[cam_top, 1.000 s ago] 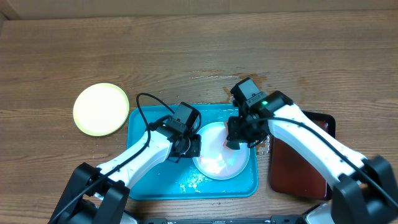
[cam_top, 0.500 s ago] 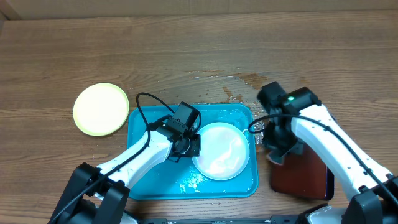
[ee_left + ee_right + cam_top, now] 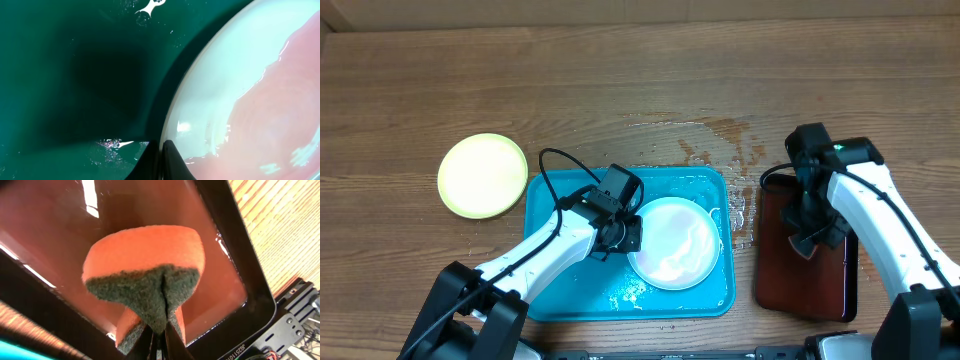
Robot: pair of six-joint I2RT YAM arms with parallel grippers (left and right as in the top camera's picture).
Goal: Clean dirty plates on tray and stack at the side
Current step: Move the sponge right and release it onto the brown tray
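Overhead: right gripper [image 3: 808,240] has left plate [image 3: 672,242] and now hangs over dark red-brown tray [image 3: 800,295], fingers clamped on orange sponge [image 3: 145,265]. You can take scrub pass as finished. Plate lies in turquoise tray [image 3: 690,300], centre faintly pink in left wrist view – left gripper [image 3: 163,159] pinched shut on its rim. Yellow-green plate [image 3: 482,176] waits on table at left – stacking looks next.

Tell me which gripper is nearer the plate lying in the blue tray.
Left. The left gripper pinches the plate at its rim; the right gripper hangs over the dark red-brown tray, holding a sponge.
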